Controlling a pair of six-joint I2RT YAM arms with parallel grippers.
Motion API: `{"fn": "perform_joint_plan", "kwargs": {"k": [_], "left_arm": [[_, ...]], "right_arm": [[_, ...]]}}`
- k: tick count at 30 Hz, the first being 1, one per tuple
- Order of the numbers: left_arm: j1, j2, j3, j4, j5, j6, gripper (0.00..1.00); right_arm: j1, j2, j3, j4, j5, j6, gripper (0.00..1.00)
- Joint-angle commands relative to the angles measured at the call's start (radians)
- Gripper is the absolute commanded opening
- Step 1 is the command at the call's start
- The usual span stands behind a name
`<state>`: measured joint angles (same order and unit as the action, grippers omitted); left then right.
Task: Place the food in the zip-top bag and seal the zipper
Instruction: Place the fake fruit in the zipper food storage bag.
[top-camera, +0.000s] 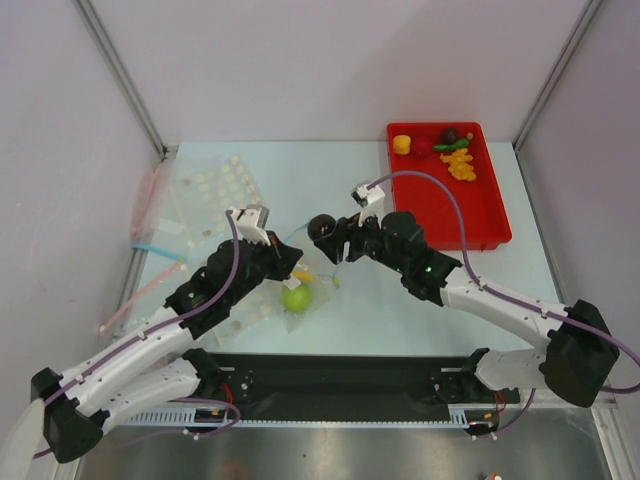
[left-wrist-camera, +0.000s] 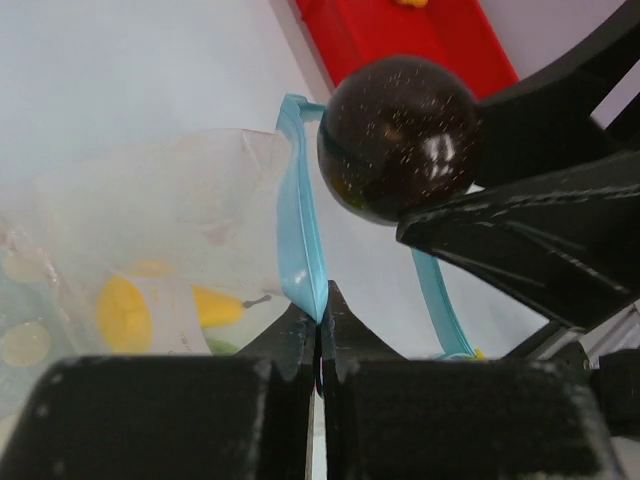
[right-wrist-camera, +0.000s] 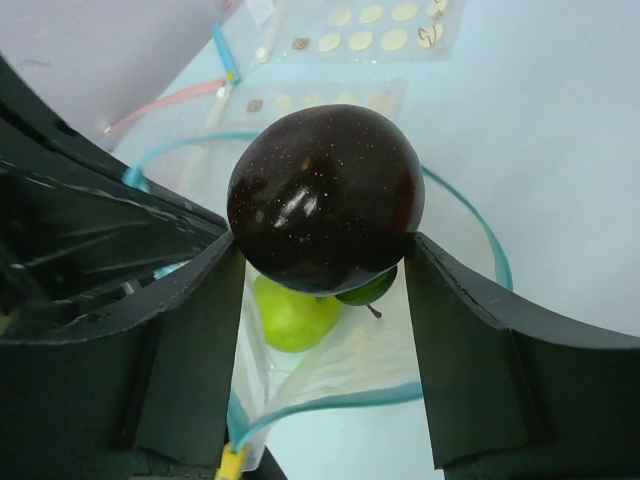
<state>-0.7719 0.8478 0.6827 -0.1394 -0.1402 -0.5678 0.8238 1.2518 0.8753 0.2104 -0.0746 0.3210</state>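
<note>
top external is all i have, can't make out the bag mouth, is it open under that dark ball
Observer: Yes, in the right wrist view the zipper forms an open loop behind the dark purple ball.
Operator: what's holding it open
Observer: The left gripper is shut on the zipper, pinching one side of the mouth.
Operator: ball held ok
Observer: The right gripper clamps it squarely across its middle.

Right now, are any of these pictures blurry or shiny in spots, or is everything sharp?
Left wrist view: the near body of the left gripper is a soft, out-of-focus black mass, and the dark ball carries bright glare spots. Right wrist view: the ball, held by the right gripper, is sharp, with white reflections on its skin. Top view: even light, only faint shadows.
</note>
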Motion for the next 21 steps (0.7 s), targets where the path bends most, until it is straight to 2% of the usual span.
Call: {"fn": "perform_joint_plan", "kwargs": {"k": [1,3,9,11,13,14,21], "left_arm": [[0.005,-0.056,-0.008,0.014,-0.087,-0.017,0.0],[0.005,-0.087,-0.02,0.017,-0.13,-0.023,0.0],[0.005,-0.104,-0.034,0.037,-0.121,-0.02,0.0],[0.005,-0.101,-0.034,0.038,-0.118,-0.018,0.0],[0.005,-0.104,-0.034,0.037,-0.114,-0.017,0.0],[0.005,-0.104,-0.034,0.038,-0.114,-0.018,0.0],[0.005,-0.112,-0.038,0.037,-0.13,-0.018,0.0]], "right_arm": [[0.027,0.015,0.019,0.06,0.047,-0.04,0.46],[0.05,0.029,0.024,0.061,0.052,-0.051,0.46],[0.113,0.101,0.074,0.026,0.075,-0.097,0.49],[0.144,0.11,0.088,0.015,0.113,-0.115,0.68],[0.161,0.113,0.097,0.006,0.149,-0.131,0.97],[0.164,0.112,0.097,0.001,0.157,-0.135,1.0],[0.164,0.041,0.057,0.01,0.269,-0.137,0.98]]}}
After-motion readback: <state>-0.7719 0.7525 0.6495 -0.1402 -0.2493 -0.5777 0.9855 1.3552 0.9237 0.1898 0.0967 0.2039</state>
